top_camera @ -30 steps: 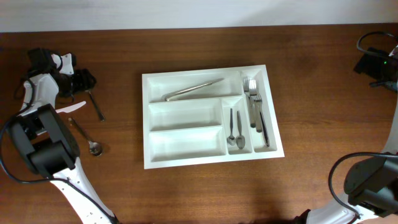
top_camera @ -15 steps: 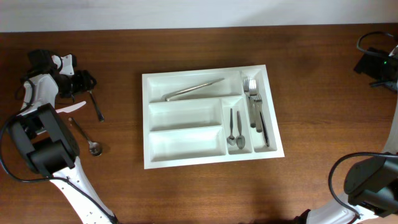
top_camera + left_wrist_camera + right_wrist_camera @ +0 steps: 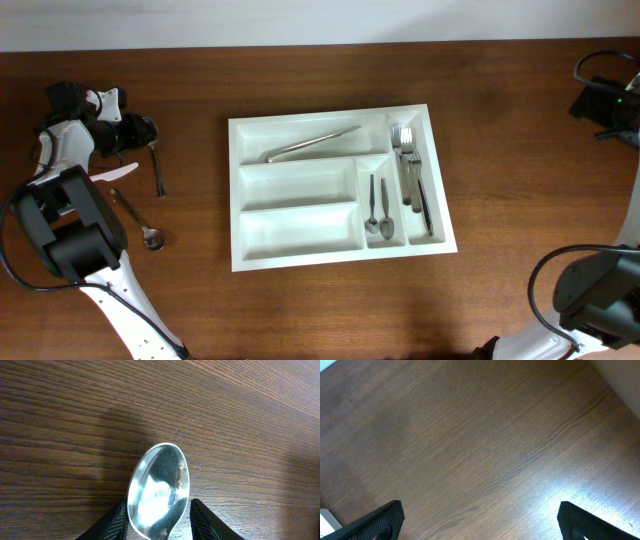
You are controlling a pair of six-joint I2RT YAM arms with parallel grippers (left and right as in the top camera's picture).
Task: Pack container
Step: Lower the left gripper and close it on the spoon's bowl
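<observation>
The container is a large white compartment tray lying mid-table in the overhead view. A steel spoon lies on the wood at far left, its bowl toward my left gripper. In the left wrist view the spoon's bowl fills the space between my left gripper's black fingers. The left finger sits against the bowl, and a thin gap shows at the right finger. My right gripper is wide open over bare wood, at the far right edge in the overhead view.
The tray holds a long steel utensil in its top compartment, two small spoons and several forks in the narrow ones. Another spoon and a white utensil lie left of the tray near the left arm.
My left gripper's fingers have narrowed around the spoon's bowl, and the spoon has swung slightly on the table. The right arm has not moved.
</observation>
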